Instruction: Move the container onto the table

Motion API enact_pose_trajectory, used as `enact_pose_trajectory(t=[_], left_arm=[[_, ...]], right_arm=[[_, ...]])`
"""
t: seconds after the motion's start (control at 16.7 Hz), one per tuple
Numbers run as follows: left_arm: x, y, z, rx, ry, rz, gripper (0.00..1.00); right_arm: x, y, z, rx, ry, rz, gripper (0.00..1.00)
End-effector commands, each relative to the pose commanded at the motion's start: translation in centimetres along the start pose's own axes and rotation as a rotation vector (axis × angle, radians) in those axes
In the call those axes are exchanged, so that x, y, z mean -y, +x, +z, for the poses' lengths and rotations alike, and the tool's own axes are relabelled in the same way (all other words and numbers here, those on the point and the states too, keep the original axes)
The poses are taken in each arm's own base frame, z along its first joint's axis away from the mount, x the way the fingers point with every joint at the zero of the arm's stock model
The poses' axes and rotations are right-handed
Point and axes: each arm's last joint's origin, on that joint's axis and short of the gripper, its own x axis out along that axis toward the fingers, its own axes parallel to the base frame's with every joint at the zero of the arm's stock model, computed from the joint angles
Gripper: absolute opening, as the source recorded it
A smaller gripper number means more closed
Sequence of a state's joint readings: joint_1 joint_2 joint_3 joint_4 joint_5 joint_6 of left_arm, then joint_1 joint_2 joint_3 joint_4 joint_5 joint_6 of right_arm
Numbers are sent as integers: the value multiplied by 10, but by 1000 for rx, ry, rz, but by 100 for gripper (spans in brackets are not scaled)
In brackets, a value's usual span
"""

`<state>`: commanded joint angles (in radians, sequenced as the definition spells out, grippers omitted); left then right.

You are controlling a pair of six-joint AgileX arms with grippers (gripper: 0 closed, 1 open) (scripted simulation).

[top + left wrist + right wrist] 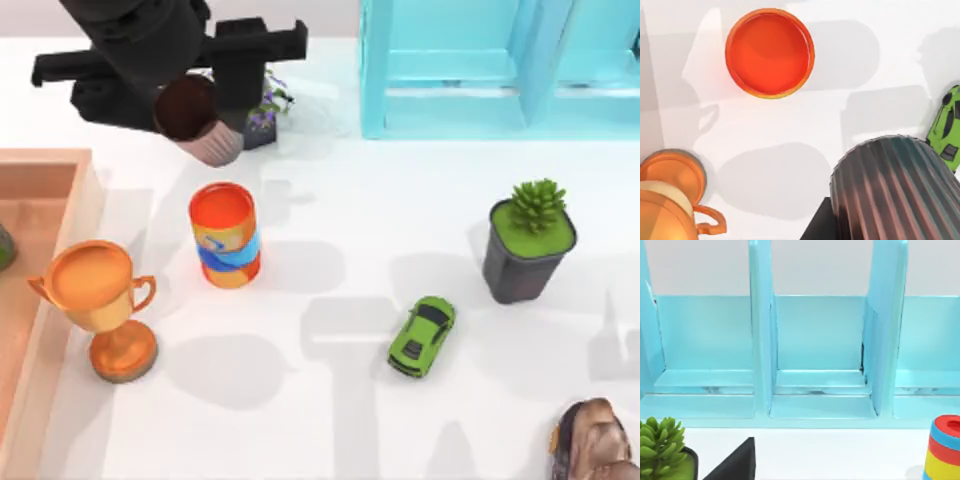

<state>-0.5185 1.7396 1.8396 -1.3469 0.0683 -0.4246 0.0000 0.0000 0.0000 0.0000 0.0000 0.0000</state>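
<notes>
White table point(350, 200) spreads under everything, smooth and plain, crossed by soft grey shadows.

Left arm hangs over the far left part of the table. Left gripper point(195, 110) is clamped on the container point(195, 125), a small dark reddish-brown cup with a ribbed wall. The cup is held tilted, its round rim facing up and toward the left, its lighter base pointing down toward the orange can. It looks to be up in the air, off the surface. From the left wrist view the ribbed side of the cup point(895, 190) sits close under the camera, with the table far below it.

Orange can point(226, 235) with a blue band stands upright just below the held cup in the top view. Gold trophy point(100, 305) stands to the can's left, beside a light wooden box point(40, 200) at the table's left edge.

Small purple-flowered plant point(265, 110) sits just right of the gripper. Turquoise frame point(480, 70) takes the far right corner. Potted succulent point(530, 245) stands at the right, a green toy car point(422, 336) lies near it toward the middle, and a brown rock-like thing point(595, 440) rests at the near right corner.

Right gripper: cannot tell its state. Its wrist view faces the turquoise frame point(815, 365), with a striped red, blue and yellow object point(944, 447) at one side.
</notes>
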Motion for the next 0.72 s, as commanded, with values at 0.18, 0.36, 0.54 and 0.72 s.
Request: enact_pose_trajectory(t=[0.18, 0.36, 0.54, 0.72], left_arm=[[61, 36, -8, -124, -27, -21, 0], [102, 80, -29, -269, -70, 36, 0], [126, 114, -52, -380, -95, 109, 0], [137, 130, -65, -431, -101, 150, 0]], right_arm=[[0, 0, 0, 0, 0, 0, 100], [0, 0, 0, 0, 0, 0, 100], [0, 0, 0, 0, 0, 0, 100], [0, 0, 0, 0, 0, 0, 100]])
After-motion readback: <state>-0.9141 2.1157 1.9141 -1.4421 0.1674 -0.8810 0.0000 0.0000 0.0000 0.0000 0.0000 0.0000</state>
